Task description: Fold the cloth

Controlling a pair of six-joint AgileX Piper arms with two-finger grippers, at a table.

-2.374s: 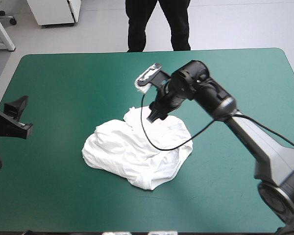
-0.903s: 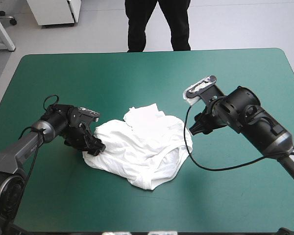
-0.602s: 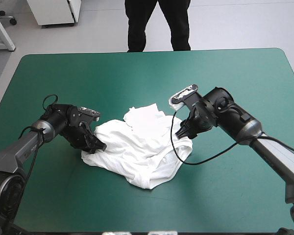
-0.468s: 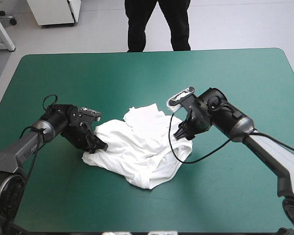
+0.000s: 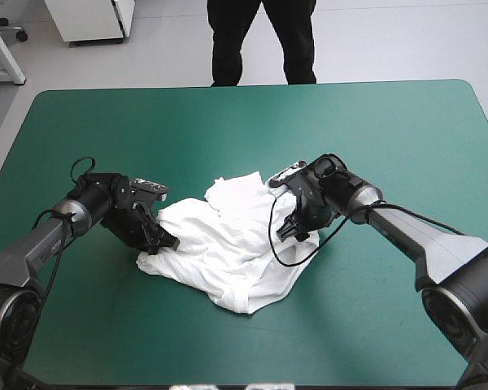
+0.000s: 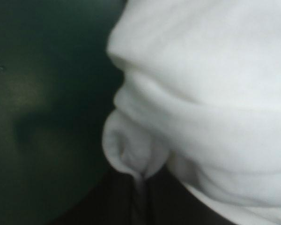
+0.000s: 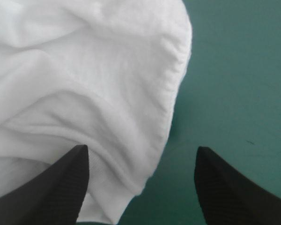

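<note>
Right wrist view: right claw (image 7: 141, 149) gapes astride T-shirt (image 7: 84, 70) edge; left wrist view: left claw (image 6: 140, 180) pinches a fold

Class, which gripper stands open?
The right gripper: its fingers stand apart astride the edge of the T-shirt; the left gripper is shut on a fold.

The T-shirt (image 5: 220, 252) is white and lies in a crumpled heap. It rests near the middle of the teal-green cover (image 5: 106, 122).

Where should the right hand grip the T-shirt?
On the thick rolled edge of the T-shirt nearest the right hand, approached from the bare cover side: that edge lies between its open fingers, one over cloth, one over cover.
</note>
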